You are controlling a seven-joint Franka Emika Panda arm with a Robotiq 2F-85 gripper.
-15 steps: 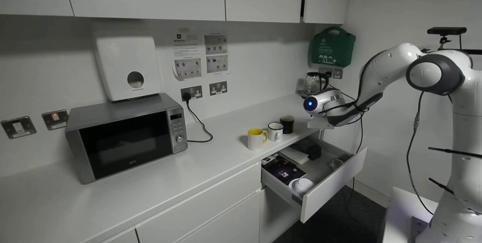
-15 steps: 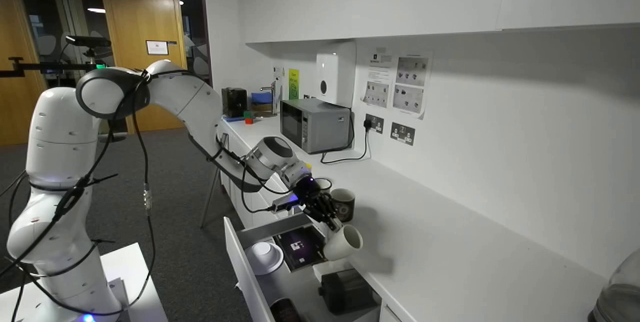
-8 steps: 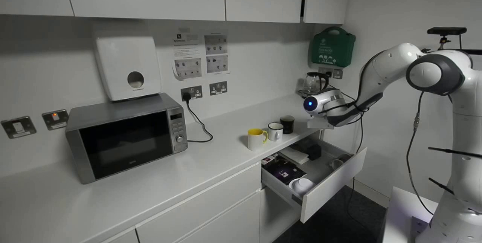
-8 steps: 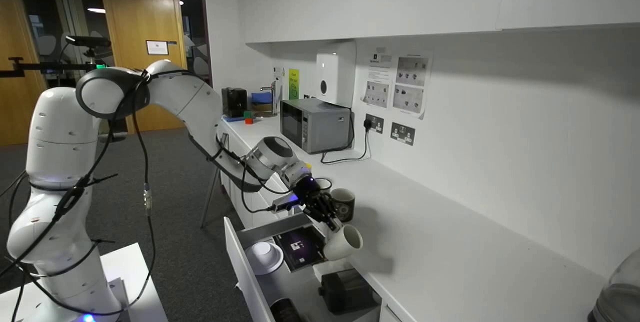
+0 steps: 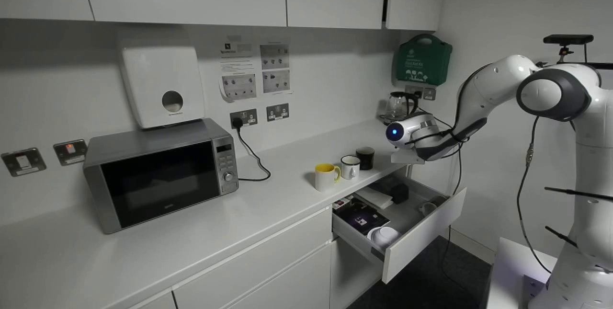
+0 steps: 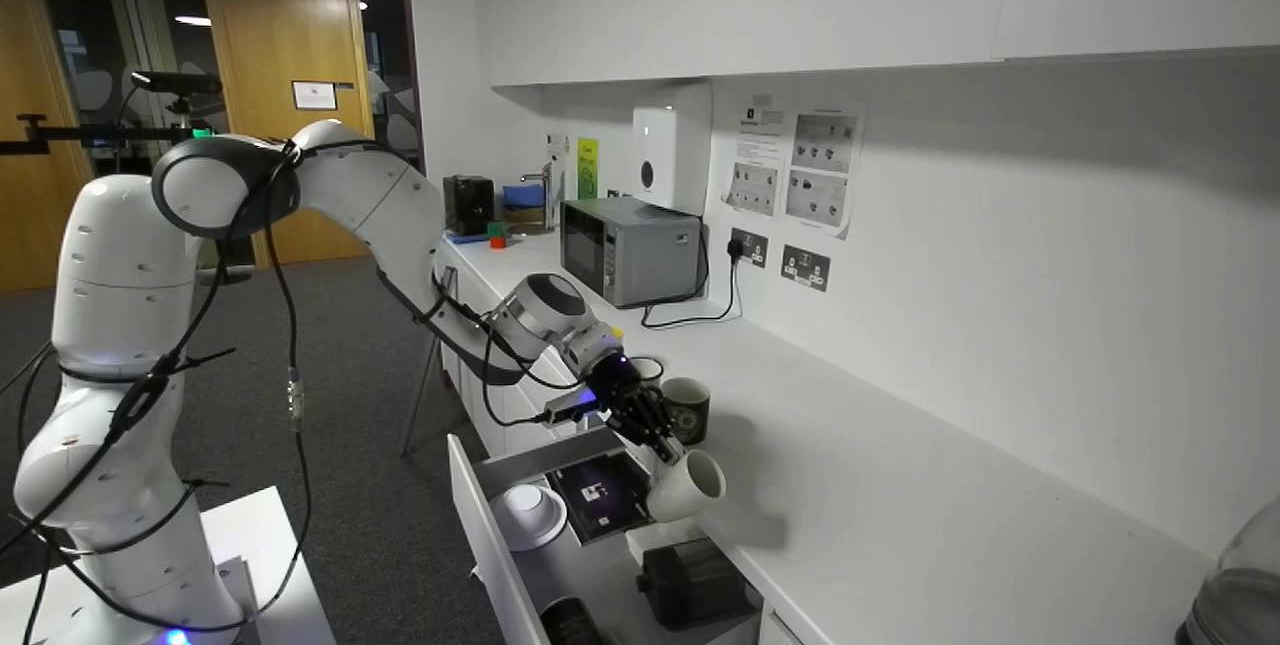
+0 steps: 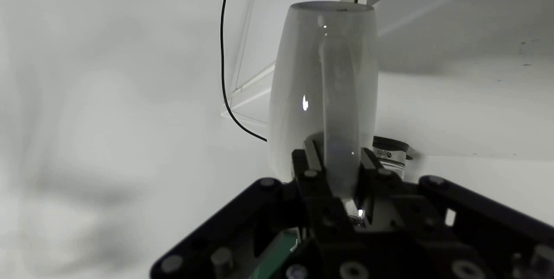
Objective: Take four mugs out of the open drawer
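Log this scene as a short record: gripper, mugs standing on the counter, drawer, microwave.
Gripper: closed on the handle of a pale mug, held tilted
Mugs standing: on the counter, upright: a yellow-handled mug, a black-rimmed white mug, a dark mug
Drawer: open, with white crockery and a flat dark box inside
Microwave: closed, on the counter

The counter (image 5: 282, 189) lies free between the microwave (image 5: 160, 175) and 3 upright mugs (image 5: 348, 170), except a cable (image 5: 256, 180) beside the microwave.

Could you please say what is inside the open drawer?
White crockery, a flat dark item, a pale slab, a black object and apparently a dark mug. Anything deeper beneath the countertop is hidden.
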